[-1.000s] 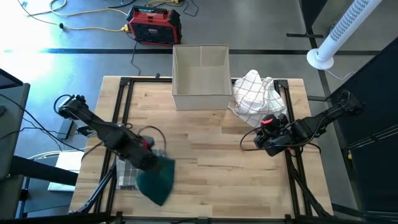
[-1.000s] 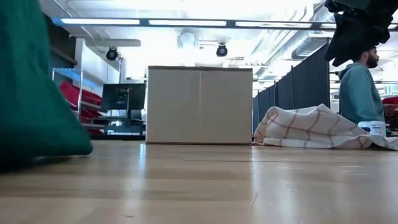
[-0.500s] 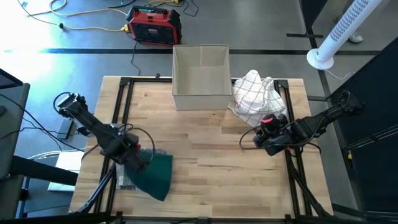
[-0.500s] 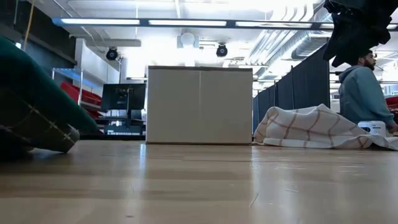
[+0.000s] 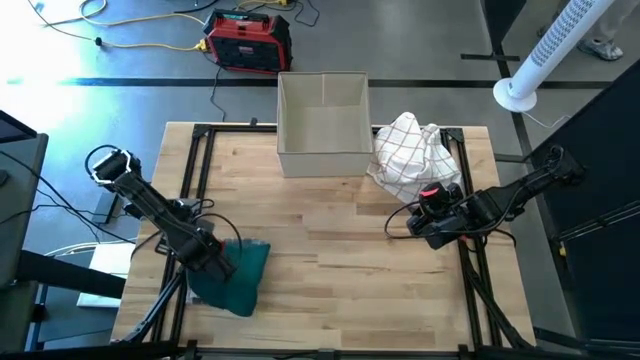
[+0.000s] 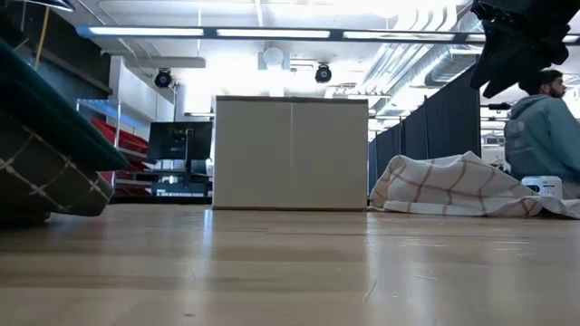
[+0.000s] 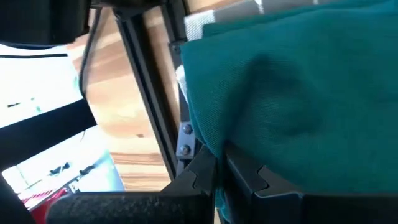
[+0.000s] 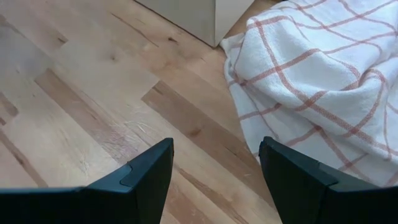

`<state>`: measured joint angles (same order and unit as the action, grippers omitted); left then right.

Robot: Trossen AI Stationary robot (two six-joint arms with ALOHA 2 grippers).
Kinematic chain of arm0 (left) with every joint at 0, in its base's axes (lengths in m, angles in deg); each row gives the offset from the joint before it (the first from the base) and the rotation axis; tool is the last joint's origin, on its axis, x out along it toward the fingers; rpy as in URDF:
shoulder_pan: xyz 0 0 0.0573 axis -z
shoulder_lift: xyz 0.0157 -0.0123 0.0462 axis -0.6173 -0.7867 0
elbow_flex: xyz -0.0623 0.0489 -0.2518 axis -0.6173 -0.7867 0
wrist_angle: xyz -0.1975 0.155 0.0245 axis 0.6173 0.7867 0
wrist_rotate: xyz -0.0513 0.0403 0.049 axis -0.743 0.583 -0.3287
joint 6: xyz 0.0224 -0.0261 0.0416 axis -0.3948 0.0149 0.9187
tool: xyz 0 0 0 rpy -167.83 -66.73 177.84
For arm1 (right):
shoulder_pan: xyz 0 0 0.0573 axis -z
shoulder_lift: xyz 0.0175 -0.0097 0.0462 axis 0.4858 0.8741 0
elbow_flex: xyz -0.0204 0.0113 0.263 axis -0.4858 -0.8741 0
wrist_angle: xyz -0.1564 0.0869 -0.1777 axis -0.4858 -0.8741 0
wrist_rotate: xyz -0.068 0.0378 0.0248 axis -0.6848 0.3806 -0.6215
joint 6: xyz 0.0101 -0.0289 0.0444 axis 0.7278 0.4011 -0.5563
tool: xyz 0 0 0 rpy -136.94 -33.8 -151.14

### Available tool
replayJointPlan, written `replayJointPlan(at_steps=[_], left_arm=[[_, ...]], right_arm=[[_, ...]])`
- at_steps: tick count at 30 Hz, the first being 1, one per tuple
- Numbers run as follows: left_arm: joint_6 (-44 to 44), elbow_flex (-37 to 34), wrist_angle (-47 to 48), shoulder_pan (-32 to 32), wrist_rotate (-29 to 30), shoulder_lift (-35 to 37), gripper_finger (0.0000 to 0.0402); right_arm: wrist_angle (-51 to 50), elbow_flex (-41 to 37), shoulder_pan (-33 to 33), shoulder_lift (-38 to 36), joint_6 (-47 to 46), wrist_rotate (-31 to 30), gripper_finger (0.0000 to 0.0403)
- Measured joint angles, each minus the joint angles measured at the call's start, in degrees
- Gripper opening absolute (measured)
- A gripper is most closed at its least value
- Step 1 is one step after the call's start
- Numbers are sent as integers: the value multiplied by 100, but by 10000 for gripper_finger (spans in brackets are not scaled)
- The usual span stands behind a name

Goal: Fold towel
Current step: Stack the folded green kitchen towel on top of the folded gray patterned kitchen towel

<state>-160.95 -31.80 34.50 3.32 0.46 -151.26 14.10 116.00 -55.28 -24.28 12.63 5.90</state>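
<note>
A teal green towel (image 5: pixel 243 280) lies bunched at the table's near left, draped over a dark checked folded cloth (image 6: pixel 41 177). My left gripper (image 5: pixel 218 262) sits at the towel's left side, shut on it; in the left wrist view the teal cloth (image 7: pixel 298 93) fills the space past the fingers. My right gripper (image 5: pixel 412 228) hovers open above bare wood at the table's right, close to a white red-checked towel (image 5: pixel 410 155) and touching nothing. My left gripper pinches the green towel's edge (image 7: pixel 208 140) between its two shut fingers, coming at it from the table's left at a downward slant. A bit of teal shows between the fingers. The towel lies slack beyond them, resting on the checked cloth and the table.
A tall beige box (image 5: pixel 322 120) stands at the table's far middle. The white red-checked towel (image 8: pixel 311 68) lies heaped to its right. Black frame rails (image 5: pixel 185 200) run along the table's left and right sides. A person (image 6: pixel 544 127) is in the room behind.
My left gripper has moved toward the table's left edge and down, staying shut on the green towel. The towel, which hung tall below the gripper, has been drawn left and laid down over the checked cloth in a more compact heap.
</note>
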Motion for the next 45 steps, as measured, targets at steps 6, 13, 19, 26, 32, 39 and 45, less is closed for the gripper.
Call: replayJointPlan(at_steps=[6,13,19,26,32,39,45], left_arm=[[-569,-14,282,148,128,0,8],[-933,-16,140,172,446,-80,18],[-884,-19,88,134,395,-102,71],[-597,294,198,134,399,-102,175],[-509,753,66,128,856,5,212],[193,960,-1427,167,1469,38,204],[1226,277,-2626,93,1716,-177,104]], right_arm=[[18,0,0,0,1,44,224],[25,0,13,0,2,-12,224],[25,0,74,0,47,-16,224],[36,0,74,0,50,35,224],[549,1,102,0,594,87,224],[1573,2,235,0,1716,216,224],[1798,2,520,2,2001,271,224]])
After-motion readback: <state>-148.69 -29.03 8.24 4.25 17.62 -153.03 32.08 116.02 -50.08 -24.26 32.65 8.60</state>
